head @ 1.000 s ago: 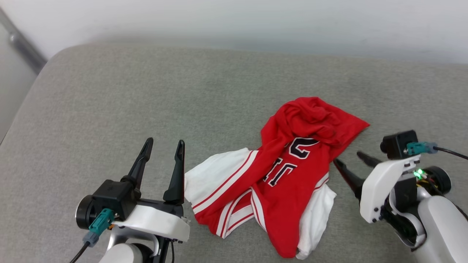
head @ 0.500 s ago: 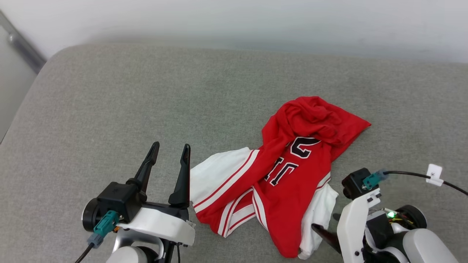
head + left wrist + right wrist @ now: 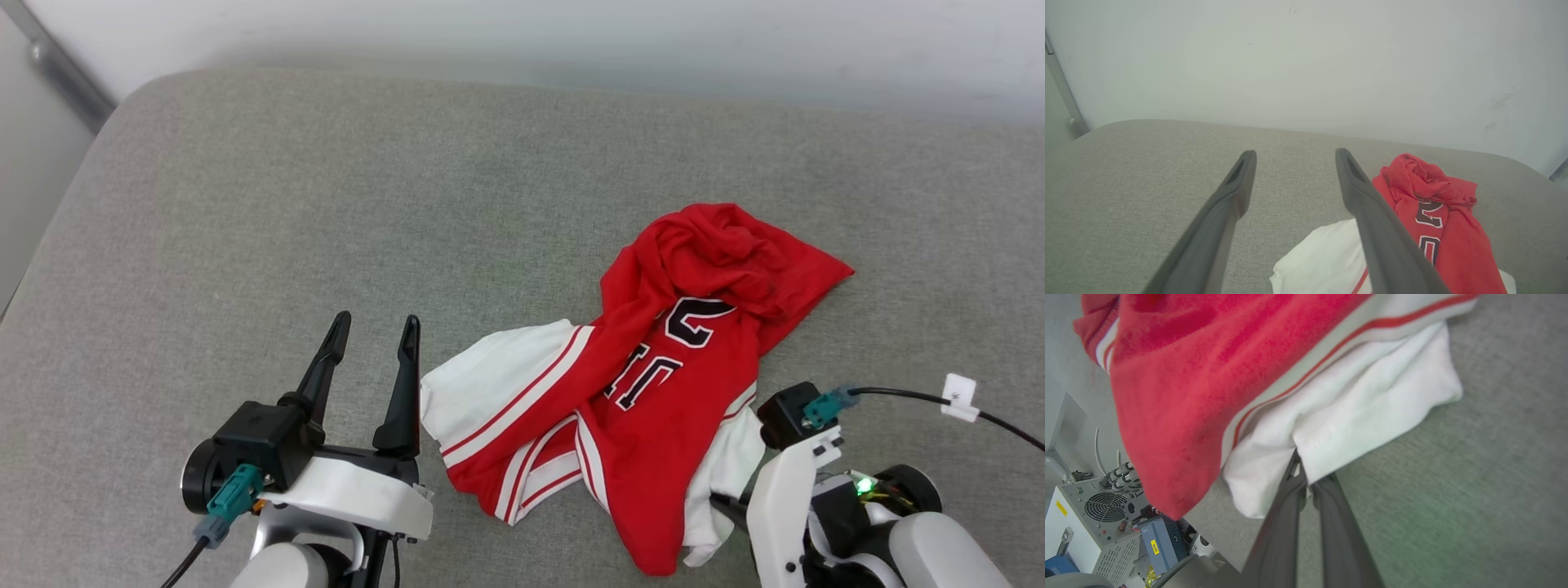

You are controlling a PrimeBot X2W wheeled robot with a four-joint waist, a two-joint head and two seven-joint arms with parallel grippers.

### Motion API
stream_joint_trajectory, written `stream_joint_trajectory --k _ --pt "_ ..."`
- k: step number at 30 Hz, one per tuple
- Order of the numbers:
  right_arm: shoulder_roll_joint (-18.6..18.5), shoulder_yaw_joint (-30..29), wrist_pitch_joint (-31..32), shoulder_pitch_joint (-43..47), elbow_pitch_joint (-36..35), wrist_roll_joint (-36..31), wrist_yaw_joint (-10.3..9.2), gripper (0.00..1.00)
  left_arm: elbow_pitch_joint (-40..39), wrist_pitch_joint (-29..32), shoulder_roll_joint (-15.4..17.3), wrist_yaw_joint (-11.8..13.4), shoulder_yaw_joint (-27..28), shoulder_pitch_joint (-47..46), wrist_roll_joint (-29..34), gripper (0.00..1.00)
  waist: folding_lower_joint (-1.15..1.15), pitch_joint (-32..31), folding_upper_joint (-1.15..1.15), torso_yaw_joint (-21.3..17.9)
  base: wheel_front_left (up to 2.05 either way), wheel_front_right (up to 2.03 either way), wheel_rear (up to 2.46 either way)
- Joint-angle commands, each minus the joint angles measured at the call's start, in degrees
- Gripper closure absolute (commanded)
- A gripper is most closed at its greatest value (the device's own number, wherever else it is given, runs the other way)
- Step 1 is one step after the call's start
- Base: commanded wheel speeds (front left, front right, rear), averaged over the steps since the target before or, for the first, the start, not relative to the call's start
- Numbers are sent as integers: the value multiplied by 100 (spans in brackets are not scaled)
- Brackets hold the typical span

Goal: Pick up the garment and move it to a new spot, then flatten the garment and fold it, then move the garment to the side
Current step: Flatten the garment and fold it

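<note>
The right gripper [image 3: 1303,470] is pinching the garment [image 3: 678,408] by its white sleeve edge, fingers together; the left gripper [image 3: 373,327] is hovering alongside, spread wide, empty.

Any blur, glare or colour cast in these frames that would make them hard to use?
Head view: even soft light, no glare, shirt sharp. Left wrist view: left gripper soft near the lens, shirt beyond it clear. Right wrist view: shirt close and blurry, faint green tint on the cushion at lower right.
</note>
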Motion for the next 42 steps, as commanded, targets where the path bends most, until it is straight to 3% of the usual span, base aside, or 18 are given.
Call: stream_joint_trajectory --k 1,10,14,18,19,20,21,22,30,42 --pt "6 -132 -101 104 -89 -50 -3 100 -4 5 12 20 6 11 8 0 0 -93 0 -61 0 0 0" --pt "-74 -1742 -282 481 -623 -455 -3 100 -104 103 163 126 72 140 -12 0 0 -312 0 -374 0 0 0" --pt "-6 -2640 -300 770 -477 -629 -3 100 -116 146 195 125 53 174 -12 0 0 -332 0 -418 0 0 0" --pt "188 -3026 -480 924 -133 -697 -3 100 -116 175 226 112 60 182 -45 0 0 -275 0 -478 0 0 0" --pt "284 -3069 -580 917 -18 -647 -4 82 -107 173 228 102 62 169 -44 0 0 -257 0 -486 0 0 0" --pt "284 -3069 -580 917 -18 -647 -4 82 -107 173 228 102 62 169 -44 0 0 -257 0 -486 0 0 0" --pt "350 -3070 -679 903 97 -617 -3 56 -104 174 225 101 55 155 -36 0 0 -246 0 -495 0 0 0" --pt "352 -3033 -795 898 196 -647 -3 0 -104 178 221 107 42 145 -28 0 0 -240 0 -500 0 0 0" --pt "535 -2907 -2118 957 218 -719 -3 0 -79 238 276 147 93 307 -160 0 0 -434 0 -583 0 0 0" --pt "1030 -2829 -3493 1508 -1300 -1312 -3 0 -244 622 615 168 492 687 -696 0 0 -910 0 -840 0 0 0"
